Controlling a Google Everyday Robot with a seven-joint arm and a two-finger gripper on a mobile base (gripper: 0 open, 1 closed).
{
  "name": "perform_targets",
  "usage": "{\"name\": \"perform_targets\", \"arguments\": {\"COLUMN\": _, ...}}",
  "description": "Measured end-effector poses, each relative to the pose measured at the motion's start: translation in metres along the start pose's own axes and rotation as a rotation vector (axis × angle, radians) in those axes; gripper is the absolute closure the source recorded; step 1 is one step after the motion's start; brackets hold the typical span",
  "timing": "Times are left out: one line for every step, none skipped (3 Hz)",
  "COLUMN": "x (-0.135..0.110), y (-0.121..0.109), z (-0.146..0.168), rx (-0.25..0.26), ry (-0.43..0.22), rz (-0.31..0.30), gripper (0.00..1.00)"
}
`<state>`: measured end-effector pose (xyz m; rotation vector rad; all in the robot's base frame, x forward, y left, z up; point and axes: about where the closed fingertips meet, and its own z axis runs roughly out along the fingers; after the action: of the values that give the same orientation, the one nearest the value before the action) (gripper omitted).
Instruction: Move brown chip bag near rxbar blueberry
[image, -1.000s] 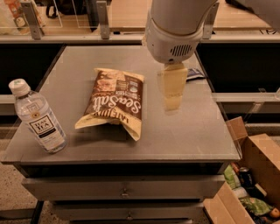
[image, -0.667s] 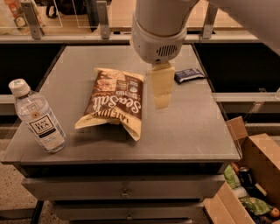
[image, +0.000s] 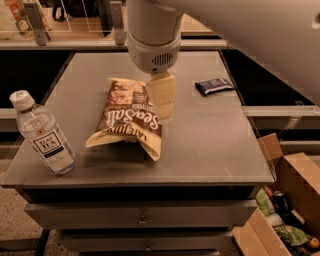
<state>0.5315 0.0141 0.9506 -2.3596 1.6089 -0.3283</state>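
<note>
The brown chip bag (image: 126, 117) lies flat on the grey table (image: 210, 145), left of its middle, with white "Sea Salt" lettering facing up. The rxbar blueberry (image: 214, 85), a small dark navy bar, lies at the table's back right. My gripper (image: 163, 97) hangs from the white arm above the bag's right edge, its cream fingers pointing down. It is to the left of the bar, about a hand's width away from it.
A clear water bottle (image: 42, 134) stands at the table's front left. An open cardboard box (image: 287, 200) with cans and rubbish sits on the floor at the right. Shelves and a rail run behind the table.
My gripper has moved left, from over the bare table right of the bag to above the bag's right edge. The bag, bar and bottle have not moved.
</note>
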Motion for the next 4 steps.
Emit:
{"name": "perform_targets", "arguments": {"x": 0.003, "y": 0.0, "z": 0.001, "rx": 0.02, "ry": 0.003, "rz": -0.034, "gripper": 0.0}}
{"name": "perform_targets", "arguments": {"x": 0.011, "y": -0.008, "z": 0.009, "rx": 0.047, "ry": 0.031, "rz": -0.094, "gripper": 0.0}}
{"name": "perform_targets", "arguments": {"x": 0.02, "y": -0.017, "z": 0.021, "rx": 0.056, "ry": 0.009, "rz": -0.15, "gripper": 0.0}}
{"name": "perform_targets", "arguments": {"x": 0.017, "y": -0.024, "z": 0.043, "rx": 0.023, "ry": -0.051, "rz": -0.225, "gripper": 0.0}}
